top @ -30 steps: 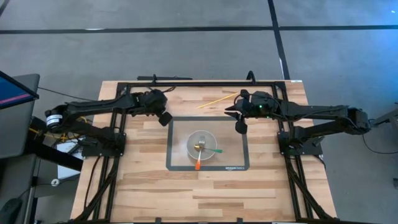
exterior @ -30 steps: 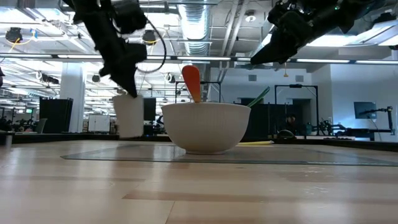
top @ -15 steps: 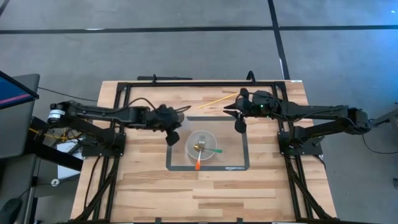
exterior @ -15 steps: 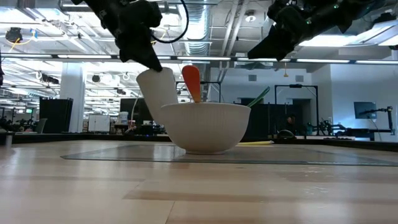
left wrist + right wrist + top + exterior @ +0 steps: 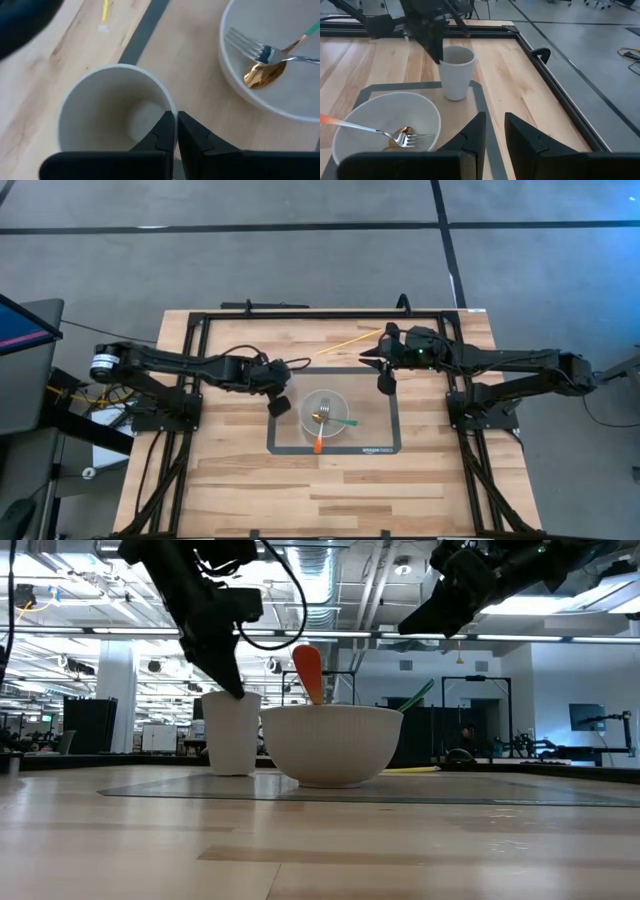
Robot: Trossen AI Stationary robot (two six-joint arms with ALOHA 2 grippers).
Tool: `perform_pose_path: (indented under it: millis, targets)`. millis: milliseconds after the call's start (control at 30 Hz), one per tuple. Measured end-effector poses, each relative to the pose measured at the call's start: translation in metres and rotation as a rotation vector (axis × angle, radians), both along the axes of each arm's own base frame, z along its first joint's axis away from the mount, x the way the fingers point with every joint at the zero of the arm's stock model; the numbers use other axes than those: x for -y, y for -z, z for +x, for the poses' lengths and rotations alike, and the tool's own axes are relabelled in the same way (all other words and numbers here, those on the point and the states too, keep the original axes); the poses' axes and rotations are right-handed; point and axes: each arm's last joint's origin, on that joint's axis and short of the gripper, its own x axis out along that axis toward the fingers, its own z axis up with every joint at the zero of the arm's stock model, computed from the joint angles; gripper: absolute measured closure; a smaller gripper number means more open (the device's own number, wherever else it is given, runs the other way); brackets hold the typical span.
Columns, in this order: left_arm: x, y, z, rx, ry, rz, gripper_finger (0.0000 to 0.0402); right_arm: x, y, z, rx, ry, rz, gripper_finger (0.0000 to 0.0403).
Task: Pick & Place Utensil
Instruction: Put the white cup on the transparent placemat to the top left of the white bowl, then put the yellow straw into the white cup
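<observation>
My left hand (image 5: 175,131) is clamped on the rim of the white paper cup (image 5: 107,112), one finger inside and one outside; the cup (image 5: 231,730) stands upright on the grey mat (image 5: 285,440), just beside the white round bowl (image 5: 331,743) on its left side. In the bowl (image 5: 309,406) lie a gold-headed spoon (image 5: 262,74) and a silver fork (image 5: 245,44), heads touching, with an orange handle (image 5: 318,444) sticking over the bowl's rim and a green handle (image 5: 347,422) beside it. A thin yellow stick (image 5: 345,341) lies on the wooden surface (image 5: 240,490) past the mat. My right hand (image 5: 494,131) hangs raised above the mat's far right corner, fingers a little apart, gripping nothing.
</observation>
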Motion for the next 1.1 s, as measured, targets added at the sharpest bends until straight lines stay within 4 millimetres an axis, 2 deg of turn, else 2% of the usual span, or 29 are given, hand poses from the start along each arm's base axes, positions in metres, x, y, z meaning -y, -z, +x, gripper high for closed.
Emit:
perform_pose_path:
  millis: [200, 667, 867, 1100]
  targets:
    - [0.000, 0.004, 0.007, 0.027, 0.000, 0.000, 0.0376, 0.000, 0.000, 0.000, 0.000, 0.000, 0.000, 0.0339]
    - [0.000, -0.017, -0.001, 0.127, -0.003, 0.003, 0.0318, -0.001, 0.003, 0.000, -0.020, 0.013, 0.044, 0.0340]
    - [-0.001, -0.048, -0.007, 0.342, -0.003, 0.003, 0.0316, -0.001, 0.003, -0.001, -0.028, 0.017, 0.036, 0.0339]
    - [-0.002, -0.090, -0.029, 0.547, 0.054, 0.086, 0.0316, 0.009, 0.004, 0.001, -0.026, 0.075, -0.022, 0.0332]
